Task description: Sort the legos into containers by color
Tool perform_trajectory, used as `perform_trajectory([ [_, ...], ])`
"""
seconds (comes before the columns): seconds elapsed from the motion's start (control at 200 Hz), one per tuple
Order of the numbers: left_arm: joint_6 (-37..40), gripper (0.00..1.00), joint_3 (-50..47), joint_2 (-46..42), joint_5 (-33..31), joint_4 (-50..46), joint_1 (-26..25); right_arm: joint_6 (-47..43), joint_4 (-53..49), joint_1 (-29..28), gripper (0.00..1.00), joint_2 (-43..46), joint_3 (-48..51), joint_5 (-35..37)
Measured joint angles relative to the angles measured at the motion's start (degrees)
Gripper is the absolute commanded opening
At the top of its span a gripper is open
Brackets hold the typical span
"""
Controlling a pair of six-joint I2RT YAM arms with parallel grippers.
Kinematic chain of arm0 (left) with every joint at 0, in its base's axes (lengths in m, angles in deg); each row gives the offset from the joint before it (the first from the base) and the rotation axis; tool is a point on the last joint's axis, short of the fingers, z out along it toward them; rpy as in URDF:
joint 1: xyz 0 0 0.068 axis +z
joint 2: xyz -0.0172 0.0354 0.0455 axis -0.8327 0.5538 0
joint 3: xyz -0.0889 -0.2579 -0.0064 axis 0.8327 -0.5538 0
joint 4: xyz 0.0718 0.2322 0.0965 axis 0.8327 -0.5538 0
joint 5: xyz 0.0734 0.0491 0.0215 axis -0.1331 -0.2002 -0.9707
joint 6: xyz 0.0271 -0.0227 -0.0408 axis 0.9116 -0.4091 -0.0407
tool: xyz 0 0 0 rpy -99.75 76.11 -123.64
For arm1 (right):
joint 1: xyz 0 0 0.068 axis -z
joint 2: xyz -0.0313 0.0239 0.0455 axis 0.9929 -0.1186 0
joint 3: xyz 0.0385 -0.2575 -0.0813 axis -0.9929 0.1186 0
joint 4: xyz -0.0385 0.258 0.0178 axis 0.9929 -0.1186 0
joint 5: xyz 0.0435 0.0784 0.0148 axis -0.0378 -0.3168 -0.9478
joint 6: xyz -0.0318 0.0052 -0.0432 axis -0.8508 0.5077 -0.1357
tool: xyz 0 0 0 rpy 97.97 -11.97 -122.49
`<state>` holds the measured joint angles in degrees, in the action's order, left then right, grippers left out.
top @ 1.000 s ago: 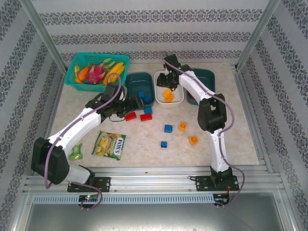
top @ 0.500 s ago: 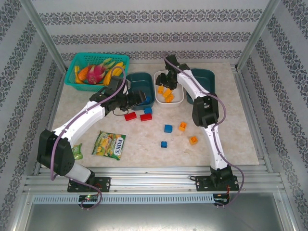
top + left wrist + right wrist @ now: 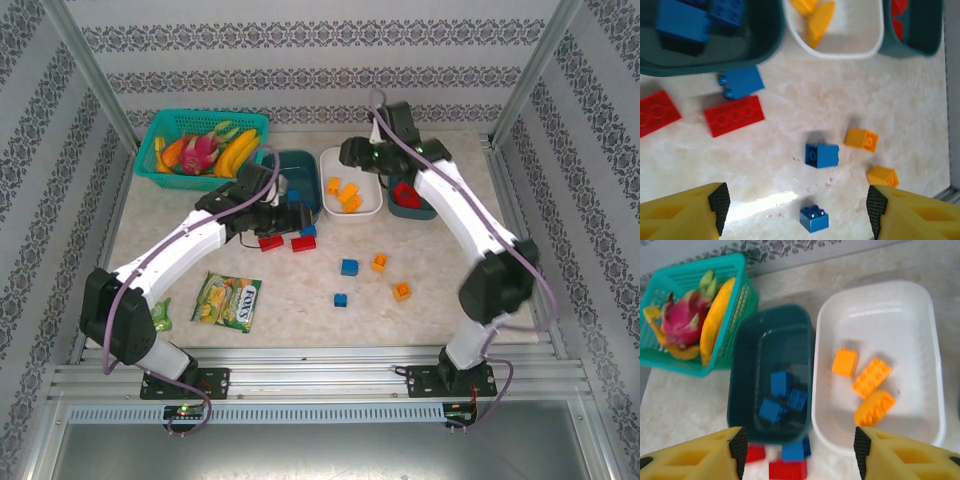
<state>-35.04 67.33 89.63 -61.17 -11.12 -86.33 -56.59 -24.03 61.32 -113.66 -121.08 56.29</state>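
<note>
1. Far left, back corner of the surface (image 3: 480,250): green basket (image 3: 165,125) with toy fruit (image 3: 205,150) in it.
2. Front left: candy packet (image 3: 228,300) lying flat. I read "FOX'S" on it.
3. Left tool (image 3: 797,205): fingers wide apart, nothing between them, touching nothing. It hangs over the surface just in front of the left teal tub (image 3: 303,165).
4. Left teal tub holds the sorted blue bricks (image 3: 782,400), about three by my count.
5. On the surface just in front of that tub: two red bricks (image 3: 735,116) side by side. One stray blue brick (image 3: 742,82) sits close against the tub's near wall.
6. White tub (image 3: 890,295) sits between the two teal tubs, with three orange bricks (image 3: 870,377) inside.
7. Right tool (image 3: 799,447): fingers apart, empty, no contact. It's up over the far end of the white tub.
8. Open surface in front of the white tub: two loose blue bricks (image 3: 349,267) and two loose orange bricks (image 3: 380,262), all apart from each other.
9. Far right: right teal tub (image 3: 425,210) with sorted red bricks (image 3: 405,193) inside, partly hidden by the right arm (image 3: 470,215).
</note>
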Motion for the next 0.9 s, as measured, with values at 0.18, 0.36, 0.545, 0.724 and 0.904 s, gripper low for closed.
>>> perform_trajectory([
  [0.18, 5.05, 0.77, 2.36, 6.80, -1.68, -1.03, -8.26, 2.45, 4.20, -2.43, 0.80, 20.68, 29.09, -0.70],
  [0.36, 6.56, 0.78, 3.54, 14.23, -4.61, -1.81, -13.79, 6.21, -2.34, -4.63, 0.94, 37.97, 43.41, -2.21],
  [0.545, 6.78, 0.78, 9.92, 21.84, -6.56, -2.08, -16.15, 10.38, -10.01, -5.75, 0.98, 49.99, 47.01, -3.15],
  [0.724, 6.75, 0.78, 15.28, 27.85, -9.27, -3.06, -17.70, 13.03, -14.78, -6.43, 0.98, 52.02, 48.30, -3.06],
  [0.904, 6.78, 0.75, 18.62, 32.72, -11.39, -4.35, -18.84, 13.84, -16.63, -6.43, 0.97, 54.10, 48.28, -2.86],
])
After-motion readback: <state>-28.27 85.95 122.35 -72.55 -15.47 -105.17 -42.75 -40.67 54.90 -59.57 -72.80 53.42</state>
